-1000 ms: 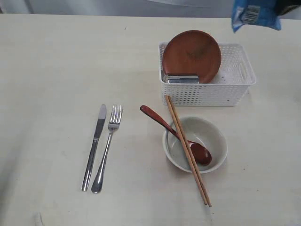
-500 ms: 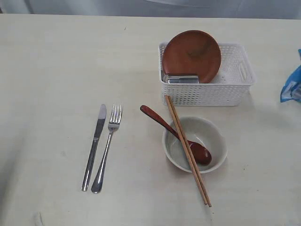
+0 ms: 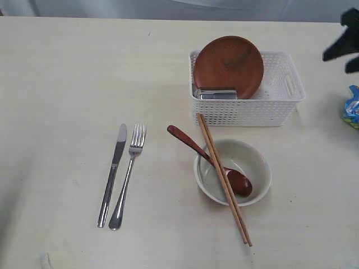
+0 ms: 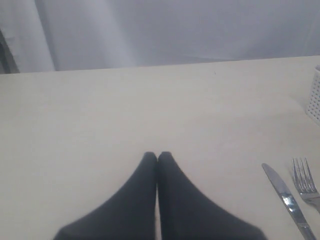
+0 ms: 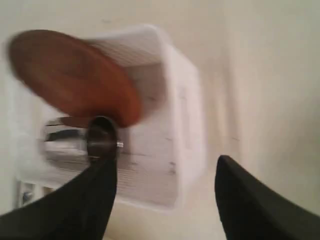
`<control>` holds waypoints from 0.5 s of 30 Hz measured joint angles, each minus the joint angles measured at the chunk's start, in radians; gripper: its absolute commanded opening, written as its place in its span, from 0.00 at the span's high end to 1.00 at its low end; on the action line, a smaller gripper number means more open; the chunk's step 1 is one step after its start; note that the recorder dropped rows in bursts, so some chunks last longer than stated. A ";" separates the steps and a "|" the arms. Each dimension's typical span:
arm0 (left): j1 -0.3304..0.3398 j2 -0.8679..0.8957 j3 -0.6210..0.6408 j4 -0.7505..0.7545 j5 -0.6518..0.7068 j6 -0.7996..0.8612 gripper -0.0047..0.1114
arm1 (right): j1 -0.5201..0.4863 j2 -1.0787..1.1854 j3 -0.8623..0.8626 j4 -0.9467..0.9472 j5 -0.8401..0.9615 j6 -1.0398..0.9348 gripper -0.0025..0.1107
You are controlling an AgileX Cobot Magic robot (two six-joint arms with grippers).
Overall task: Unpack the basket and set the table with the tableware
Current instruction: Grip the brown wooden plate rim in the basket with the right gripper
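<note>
The white basket [image 3: 247, 112] stands on the table [image 3: 67, 73] and holds the brown plate [image 3: 229, 64], leaning on edge, and the steel cup [image 3: 216, 94]. In front of it the grey-green bowl [image 3: 257, 158] carries the red-brown spoon [image 3: 190, 143] and the chopsticks [image 3: 235, 210] across its rim. Knife [image 3: 114, 171] and fork [image 3: 129, 179] lie side by side to the left. My right gripper [image 3: 335, 64] hangs open and empty right of the basket; its blurred wrist view shows the basket [image 5: 185, 100] and plate [image 5: 75, 75] beyond the gripper [image 5: 164, 157]. My left gripper [image 4: 158, 155] is shut and empty over bare table.
A blue snack packet [image 3: 352, 107] lies at the table's right edge, below my right gripper. In the left wrist view the knife [image 4: 287, 200], fork [image 4: 305, 182] and a corner of the basket [image 4: 315, 97] sit off to one side.
The blue packet left my right gripper and dropped to the table at the right edge. The right gripper opened and came back into view at the upper right.
</note>
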 measured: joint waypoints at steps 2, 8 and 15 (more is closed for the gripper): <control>0.000 0.000 0.000 0.000 0.000 0.000 0.96 | 0.060 0.002 -0.019 0.071 -0.008 -0.061 0.48; 0.000 0.000 0.000 0.000 0.000 0.000 0.96 | 0.261 0.099 -0.127 0.028 -0.037 -0.083 0.48; 0.000 0.000 0.000 0.000 0.000 0.000 0.96 | 0.376 0.233 -0.303 -0.327 -0.065 0.129 0.48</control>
